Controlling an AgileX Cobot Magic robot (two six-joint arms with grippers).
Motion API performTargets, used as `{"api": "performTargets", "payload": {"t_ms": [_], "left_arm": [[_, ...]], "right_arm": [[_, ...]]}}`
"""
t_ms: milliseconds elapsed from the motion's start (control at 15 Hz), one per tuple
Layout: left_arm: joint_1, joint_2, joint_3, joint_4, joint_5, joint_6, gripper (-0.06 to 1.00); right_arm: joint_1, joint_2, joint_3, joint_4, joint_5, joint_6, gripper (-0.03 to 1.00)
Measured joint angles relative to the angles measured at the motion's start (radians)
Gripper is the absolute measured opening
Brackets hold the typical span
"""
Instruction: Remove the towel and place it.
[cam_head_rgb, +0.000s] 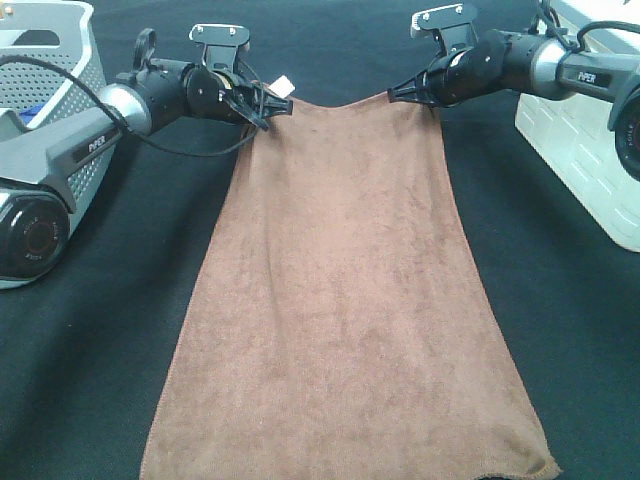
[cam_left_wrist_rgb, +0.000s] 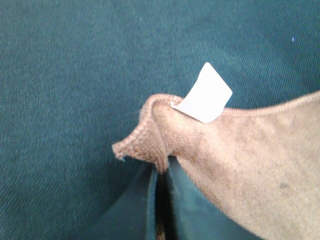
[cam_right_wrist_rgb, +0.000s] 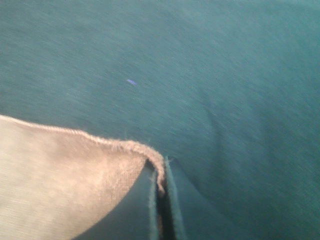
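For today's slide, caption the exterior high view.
Two grippers, left and right, pinch the brown towel's far corners.

Spread lengthwise down the middle of the table (cam_head_rgb: 80, 340): the towel (cam_head_rgb: 340, 300), near edge at the front, far edge held up at both corners — left gripper (cam_head_rgb: 262, 112) on the left corner beside the tag (cam_head_rgb: 281, 86), right gripper (cam_head_rgb: 400, 93) on the right. Behind left, a basket (cam_head_rgb: 60, 60); far right, a bin (cam_head_rgb: 590, 150).

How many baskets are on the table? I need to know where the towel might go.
2. A grey basket sits at the far left behind the left arm, and a white basket at the right edge, behind the right arm. Both are cut off by the frame.
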Motion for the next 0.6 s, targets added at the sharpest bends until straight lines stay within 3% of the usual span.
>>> {"api": "performTargets", "payload": {"t_ms": [600], "left_arm": [[0.000, 0.012, 0.000, 0.000, -0.067, 0.000, 0.08]], "right_arm": [[-0.001, 0.039, -0.004, 0.008, -0.031, 0.000, 0.01]]}}
